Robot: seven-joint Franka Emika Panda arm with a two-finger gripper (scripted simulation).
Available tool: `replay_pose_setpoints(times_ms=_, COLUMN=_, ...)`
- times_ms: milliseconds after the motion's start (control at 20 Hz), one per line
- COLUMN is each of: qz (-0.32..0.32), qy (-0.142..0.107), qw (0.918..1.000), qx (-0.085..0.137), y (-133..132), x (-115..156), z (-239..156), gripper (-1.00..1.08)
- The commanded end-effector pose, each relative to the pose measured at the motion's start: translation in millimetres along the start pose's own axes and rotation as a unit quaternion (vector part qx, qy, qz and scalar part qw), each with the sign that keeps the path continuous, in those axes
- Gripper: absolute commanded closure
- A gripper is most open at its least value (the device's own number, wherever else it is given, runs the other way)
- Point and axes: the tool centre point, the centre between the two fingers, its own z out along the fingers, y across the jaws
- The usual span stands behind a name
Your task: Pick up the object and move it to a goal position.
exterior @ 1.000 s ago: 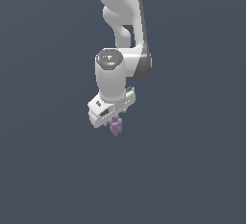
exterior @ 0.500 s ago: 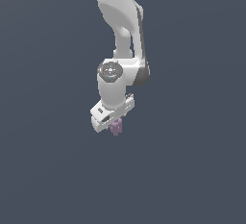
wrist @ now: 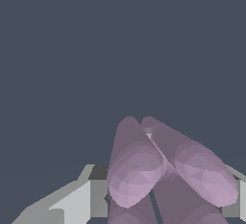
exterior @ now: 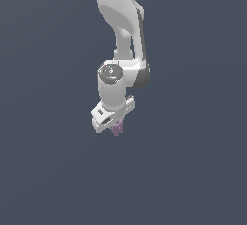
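Note:
The object (exterior: 116, 128) is a small pale purple lumpy item that pokes out just below my white gripper (exterior: 115, 122) in the exterior view. The gripper is shut on it and the object still rests on the surface. Up close in the wrist view, the object (wrist: 163, 170) shows as rounded mauve knobs, with a grey finger (wrist: 72, 204) beside it. The gripper body hides most of the fingers in the exterior view.
A flat dark grey-blue background fills both views. The white arm (exterior: 120, 26) comes down from the upper edge of the exterior view. No goal marker shows.
The gripper has moved slightly down. The arm above has shifted with it. The fingers have closed on the object.

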Motion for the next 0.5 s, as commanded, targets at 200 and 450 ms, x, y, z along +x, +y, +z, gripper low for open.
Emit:
replay_pose_setpoints(times_ms=200, qz=0.000, qy=0.000, qw=1.0000, qx=0.000, y=-0.2, x=0.1, z=0.0, gripper=1.08)
replay_pose_setpoints(times_ms=450, qz=0.000, qy=0.000, qw=1.0000, qx=0.000, y=-2.5, x=-4.8, z=-4.5, gripper=1.08)
